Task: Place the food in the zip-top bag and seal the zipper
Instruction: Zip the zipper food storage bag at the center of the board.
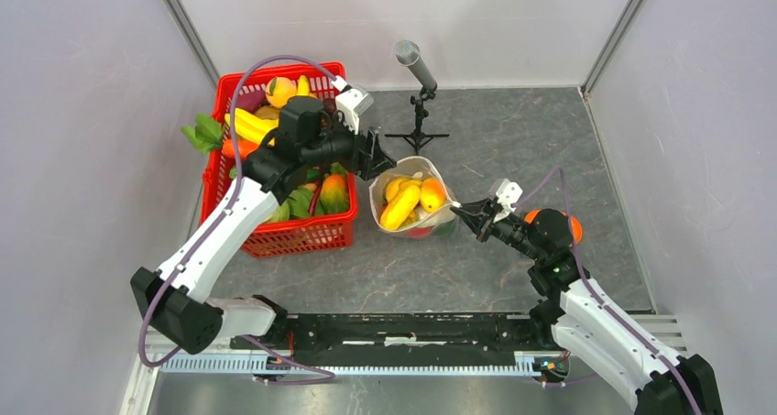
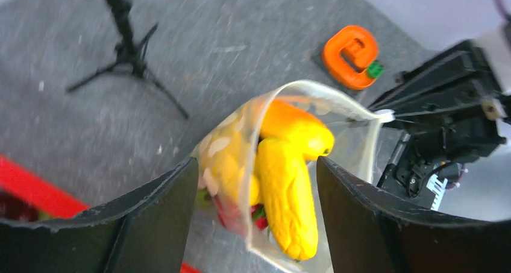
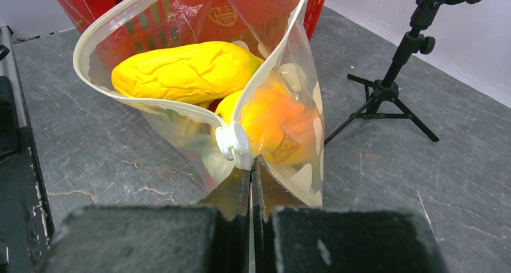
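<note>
- The right gripper (image 3: 250, 182) is pinched flat on one end of the zip-top bag (image 3: 304, 170), just under the white slider (image 3: 234, 143).
- The left gripper (image 2: 256, 164) has its jaws wide and holds nothing. It hangs over the far side of the bag's mouth, and the bag shows between its fingers.
- The zipper (image 3: 81, 47) is unsealed, its two sides bowed apart into a loop.
- Inside the bag lie a long yellow piece (image 3: 187, 71), an orange piece (image 3: 271, 113) and something red (image 2: 232, 216) at the bottom.
- Just left of the bag stands a red basket (image 1: 302, 236), heaped with bananas (image 1: 247, 126) and other toy food.
- A microphone stand (image 1: 419, 113) is behind the bag, and an orange ring-shaped thing (image 2: 352, 56) lies by the right arm.
- All of it sits on a grey stone-look table (image 1: 513, 140) with pale walls around it.
</note>
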Action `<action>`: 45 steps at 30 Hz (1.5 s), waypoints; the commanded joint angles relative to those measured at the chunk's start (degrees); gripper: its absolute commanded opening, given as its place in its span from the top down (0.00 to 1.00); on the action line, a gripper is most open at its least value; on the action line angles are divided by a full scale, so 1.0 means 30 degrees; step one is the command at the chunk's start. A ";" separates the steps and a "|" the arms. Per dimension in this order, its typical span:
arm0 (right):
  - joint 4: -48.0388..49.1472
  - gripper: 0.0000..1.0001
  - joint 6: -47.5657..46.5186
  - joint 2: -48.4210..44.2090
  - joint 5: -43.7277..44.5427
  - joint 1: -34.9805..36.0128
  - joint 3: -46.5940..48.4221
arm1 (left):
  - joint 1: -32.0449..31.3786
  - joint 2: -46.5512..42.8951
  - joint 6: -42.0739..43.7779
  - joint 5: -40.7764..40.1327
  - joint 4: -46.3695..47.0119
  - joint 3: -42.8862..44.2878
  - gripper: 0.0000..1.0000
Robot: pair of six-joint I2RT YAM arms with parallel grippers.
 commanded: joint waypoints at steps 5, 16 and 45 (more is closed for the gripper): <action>0.1129 1.00 0.0619 0.0095 0.0280 0.0024 0.1119 | -0.2488 0.0159 0.7019 0.5607 0.2994 0.1389 0.21; 0.1519 1.00 0.1228 -0.0292 0.0195 -0.0013 0.0971 | -0.7475 0.2454 1.4977 0.3377 0.1315 0.1851 0.21; 0.1417 1.00 0.1437 -0.0937 -0.0032 -0.0016 0.0728 | -0.9583 0.4717 1.7405 -0.1225 0.1011 0.2277 0.71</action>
